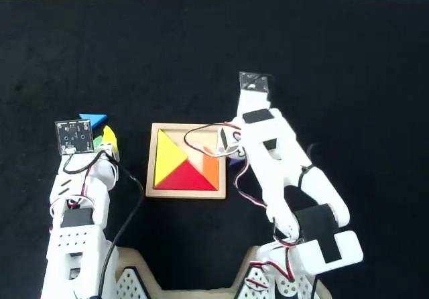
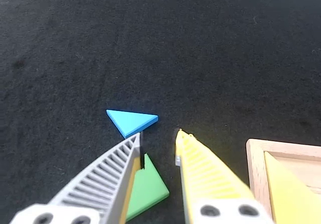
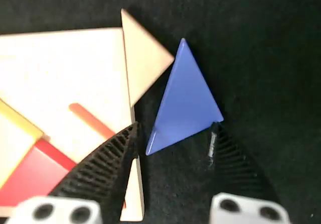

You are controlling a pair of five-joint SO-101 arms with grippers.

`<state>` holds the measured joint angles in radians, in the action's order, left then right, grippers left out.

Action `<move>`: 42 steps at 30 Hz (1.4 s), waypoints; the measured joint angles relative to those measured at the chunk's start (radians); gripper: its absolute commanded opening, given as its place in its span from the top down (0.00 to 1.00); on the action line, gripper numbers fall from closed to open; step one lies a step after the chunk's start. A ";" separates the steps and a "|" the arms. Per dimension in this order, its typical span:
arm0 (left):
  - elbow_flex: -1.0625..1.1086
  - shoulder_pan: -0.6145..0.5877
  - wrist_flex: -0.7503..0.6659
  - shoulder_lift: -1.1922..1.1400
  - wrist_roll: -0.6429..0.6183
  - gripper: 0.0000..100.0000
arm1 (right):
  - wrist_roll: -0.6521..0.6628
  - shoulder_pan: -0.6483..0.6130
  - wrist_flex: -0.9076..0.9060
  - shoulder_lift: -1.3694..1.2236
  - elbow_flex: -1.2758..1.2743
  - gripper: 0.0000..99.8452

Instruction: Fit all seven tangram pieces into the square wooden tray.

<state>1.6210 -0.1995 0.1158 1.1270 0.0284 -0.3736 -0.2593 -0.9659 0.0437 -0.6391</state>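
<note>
Tray (image 1: 186,193): square pale wood, held a yellow triangle (image 1: 167,158) and a red triangle (image 1: 186,177).
Left gripper (image 2: 158,134): ribbed jaws stood parted near a light-blue triangle (image 2: 131,121).
Right gripper (image 3: 174,127): jaws spread astride a glossy dark-blue triangle (image 3: 185,98).

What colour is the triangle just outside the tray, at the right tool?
The triangle is blue, clearest in the right wrist view.

1. The square wooden tray (image 1: 186,194) lies flat on the black bench (image 1: 335,57). It holds a large yellow triangle (image 1: 167,157) and a large red triangle (image 1: 186,177), edge to edge, with an orange piece (image 1: 212,171) along its right side.
2. A dark blue triangle (image 3: 185,101) lies outside, just beside the tray's edge.
3. A light blue triangle (image 2: 132,121) and a partly hidden green piece (image 2: 148,191) lie near each other, off the tray's left side.
</note>
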 measured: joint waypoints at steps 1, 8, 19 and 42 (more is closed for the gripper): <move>0.000 0.000 0.000 0.000 0.000 0.88 | 0.000 0.002 0.000 -0.002 0.014 0.78; 0.000 0.000 0.000 0.000 0.000 0.88 | 0.000 0.005 0.003 0.000 0.066 0.78; 0.000 0.000 0.000 0.000 0.000 0.88 | -0.029 0.006 -0.100 -0.002 0.147 0.78; 0.000 0.000 0.000 0.000 0.000 0.88 | -0.117 0.091 -0.407 -0.485 0.617 0.79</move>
<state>1.6210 -0.1995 0.1158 1.1270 0.0284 -0.4902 -0.1688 -1.3725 -0.4411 -0.0222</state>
